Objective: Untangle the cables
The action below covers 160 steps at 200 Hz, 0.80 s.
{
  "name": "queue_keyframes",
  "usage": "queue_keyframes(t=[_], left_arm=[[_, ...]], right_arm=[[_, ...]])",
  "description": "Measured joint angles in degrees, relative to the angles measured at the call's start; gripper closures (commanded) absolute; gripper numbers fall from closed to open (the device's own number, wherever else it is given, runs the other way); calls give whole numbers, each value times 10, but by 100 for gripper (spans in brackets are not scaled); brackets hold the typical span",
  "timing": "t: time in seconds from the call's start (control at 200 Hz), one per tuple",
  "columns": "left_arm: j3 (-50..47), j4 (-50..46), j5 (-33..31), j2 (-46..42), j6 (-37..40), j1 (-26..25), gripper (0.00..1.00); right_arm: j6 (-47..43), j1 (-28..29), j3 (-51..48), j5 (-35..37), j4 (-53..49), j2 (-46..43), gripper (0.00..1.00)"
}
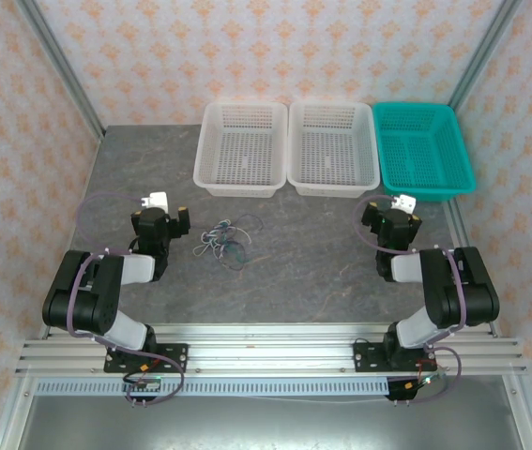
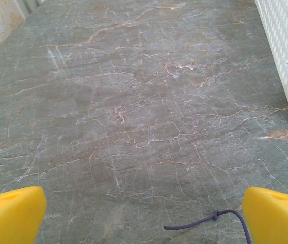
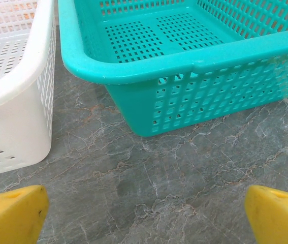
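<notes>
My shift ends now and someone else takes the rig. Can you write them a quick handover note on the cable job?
Left gripper: fingers wide open, holding nothing, low over the table; a dark cable end lies near one finger.
Right gripper: open, holding nothing, facing the teal basket.
Cables: one tangled heap on the table, nearer the left gripper.
Done: nothing yet. Left: all the untangling.
</notes>
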Motion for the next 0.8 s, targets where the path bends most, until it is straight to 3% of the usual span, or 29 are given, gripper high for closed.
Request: queue_keyframes(t=[0.21, 0.38, 0.47, 0.571, 0.686, 0.801], left_arm=[[0, 0, 0, 0, 0, 0, 2], [1, -46, -21, -60, -8, 0, 0], [9, -123, -42, -161, -42, 0, 0], [56, -239, -48, -264, -109, 0, 0], [169, -403, -32, -308, -216, -4, 0], [268, -529, 28, -286, -300, -24, 2]], right_arm=[[2, 0, -3, 7, -7, -19, 1], [56, 0, 5, 27, -153, -210, 0], [120, -1, 50, -9, -268, -319, 0], [188, 3, 125, -79, -376, -375, 3], [252, 46, 210, -159, -487, -363, 4], [301, 134, 282, -230, -576, -290, 5]])
